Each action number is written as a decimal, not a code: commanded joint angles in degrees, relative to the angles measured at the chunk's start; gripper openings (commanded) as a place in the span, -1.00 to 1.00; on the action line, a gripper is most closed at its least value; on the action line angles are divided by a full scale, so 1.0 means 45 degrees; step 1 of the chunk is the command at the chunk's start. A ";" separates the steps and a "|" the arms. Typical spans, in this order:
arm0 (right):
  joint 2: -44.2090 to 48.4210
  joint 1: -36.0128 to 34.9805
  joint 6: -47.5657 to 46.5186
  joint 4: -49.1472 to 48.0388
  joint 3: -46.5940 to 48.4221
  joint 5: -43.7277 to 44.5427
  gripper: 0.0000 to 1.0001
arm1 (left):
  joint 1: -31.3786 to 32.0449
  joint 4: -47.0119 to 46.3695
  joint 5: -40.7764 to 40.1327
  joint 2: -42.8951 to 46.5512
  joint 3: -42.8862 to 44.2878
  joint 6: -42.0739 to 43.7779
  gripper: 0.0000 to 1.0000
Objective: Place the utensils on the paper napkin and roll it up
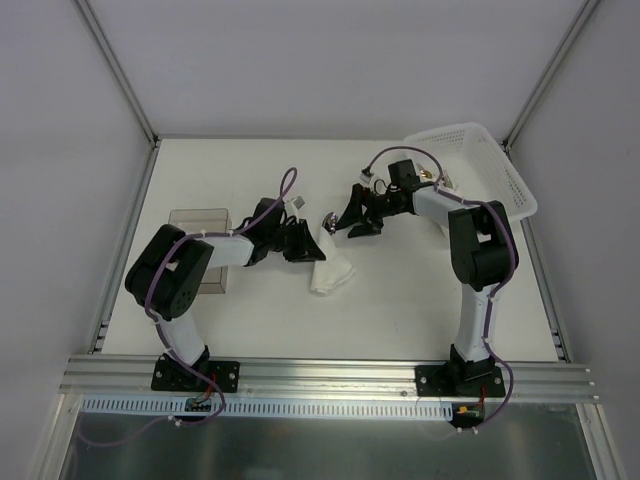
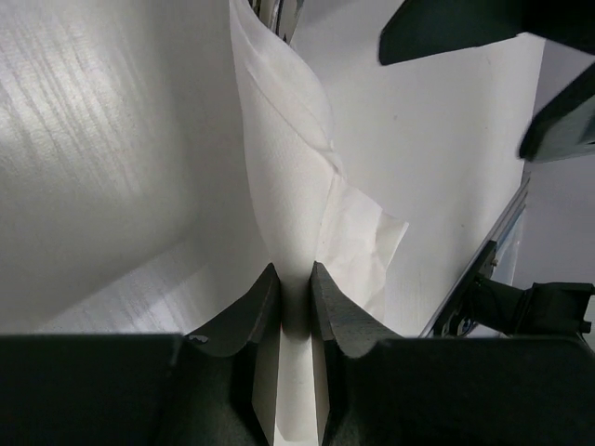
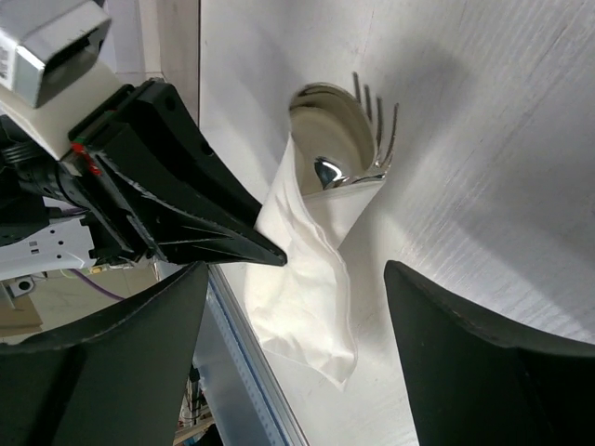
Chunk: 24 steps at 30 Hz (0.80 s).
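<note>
The white paper napkin (image 1: 329, 264) lies mid-table, wrapped loosely round the shiny utensils, whose ends (image 1: 328, 219) stick out at its far end. In the right wrist view the spoon bowl (image 3: 324, 137) and fork tines (image 3: 376, 107) poke out of the napkin (image 3: 311, 279). My left gripper (image 1: 304, 243) is shut on a fold of the napkin (image 2: 284, 158), with the fingertips (image 2: 266, 290) pinching the paper. My right gripper (image 1: 353, 221) is open and empty, just right of the utensil tips, its jaws (image 3: 297, 271) spread wide over the bundle.
A white lattice basket (image 1: 497, 168) stands tilted at the back right. A clear plastic box (image 1: 199, 220) stands behind the left arm. The metal rail of the table's near edge (image 1: 320, 375) runs along the front. The right gripper's fingers (image 2: 446, 28) show in the left wrist view.
</note>
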State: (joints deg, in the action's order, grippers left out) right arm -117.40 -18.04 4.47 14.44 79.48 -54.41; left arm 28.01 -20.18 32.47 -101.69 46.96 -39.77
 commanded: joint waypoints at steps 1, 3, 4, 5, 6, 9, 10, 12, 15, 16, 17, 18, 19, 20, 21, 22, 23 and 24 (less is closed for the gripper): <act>0.0387 -0.0053 0.0179 -0.0766 -0.0338 -0.0739 0.64 | -0.0131 -0.1119 0.0460 0.1014 -0.0064 -0.0224 -1.00; 0.0387 -0.0053 0.0140 -0.0922 -0.0416 -0.0857 0.65 | -0.0131 -0.1256 0.0577 0.1113 -0.0123 -0.0380 -1.00; 0.0406 -0.0053 0.0159 -0.1058 -0.0475 -0.1012 0.66 | -0.0150 -0.1334 0.0655 0.1229 -0.0142 -0.0439 -1.00; 0.0426 -0.0053 0.0178 -0.1214 -0.0649 -0.1130 0.66 | -0.0150 -0.1470 0.0753 0.1308 -0.0162 -0.0498 -1.00; 0.0542 -0.0053 0.0391 -0.1429 -0.0767 -0.1266 0.68 | -0.0150 -0.1529 0.0850 0.1347 -0.0181 -0.0595 -1.00; 0.0854 -0.0053 0.0919 -0.2736 -0.1353 -0.1852 0.70 | -0.0150 -0.1861 0.1202 0.1542 -0.0201 -0.0829 -1.00; 0.0914 -0.0072 0.1249 -0.3165 -0.1470 -0.2047 0.71 | -0.0131 -0.1901 0.1280 0.1659 -0.0220 -0.0850 -1.00; 0.1031 -0.0072 0.1486 -0.3715 -0.1666 -0.2146 0.72 | -0.0131 -0.1960 0.1475 0.1738 -0.0201 -0.0870 -1.00; 0.1090 -0.0111 0.1741 -0.4028 -0.1686 -0.2146 0.72 | -0.0131 -0.2018 0.1593 0.1894 -0.0279 -0.0869 -1.00; 0.1071 -0.0131 0.1799 -0.4183 -0.1706 -0.2224 0.73 | -0.0131 -0.2096 0.1651 0.1914 -0.0318 -0.0889 -1.00; 0.1051 -0.0131 0.1954 -0.4262 -0.1706 -0.2244 0.73 | -0.0131 -0.2155 0.1671 0.1933 -0.0396 -0.0928 -1.00; 0.1090 -0.0150 0.1995 -0.4321 -0.1725 -0.2283 0.73 | -0.0131 -0.2213 0.1710 0.1972 -0.0435 -0.1025 -1.00; 0.1090 -0.0189 0.2034 -0.4495 -0.1783 -0.2361 0.73 | -0.0131 -0.2368 0.1788 0.1992 -0.0474 -0.1064 -1.00; 0.1187 -0.0248 0.2247 -0.4652 -0.1842 -0.2419 0.73 | -0.0131 -0.2389 0.1808 0.1992 -0.0513 -0.1084 -1.00; 0.1265 -0.0268 0.2423 -0.4885 -0.1939 -0.2439 0.73 | -0.0131 -0.2389 0.1808 0.1992 -0.0533 -0.1142 -1.00; 0.1324 -0.0326 0.2599 -0.5429 -0.2172 -0.2536 0.74 | -0.0131 -0.2447 0.1847 0.2012 -0.0552 -0.1143 -1.00; 0.1402 -0.0346 0.2736 -0.5570 -0.2233 -0.2576 0.74 | -0.0131 -0.2448 0.1847 0.2031 -0.0553 -0.1143 -1.00; 0.1518 -0.0404 0.2795 -0.5591 -0.2233 -0.2596 0.73 | -0.0131 -0.2448 0.1828 0.2031 -0.0572 -0.1162 -1.00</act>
State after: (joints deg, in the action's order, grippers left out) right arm -115.04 -18.90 14.55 -5.54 70.24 -63.42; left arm 28.01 -26.63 38.44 -95.33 44.53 -44.21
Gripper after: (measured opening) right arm 0.866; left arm 0.148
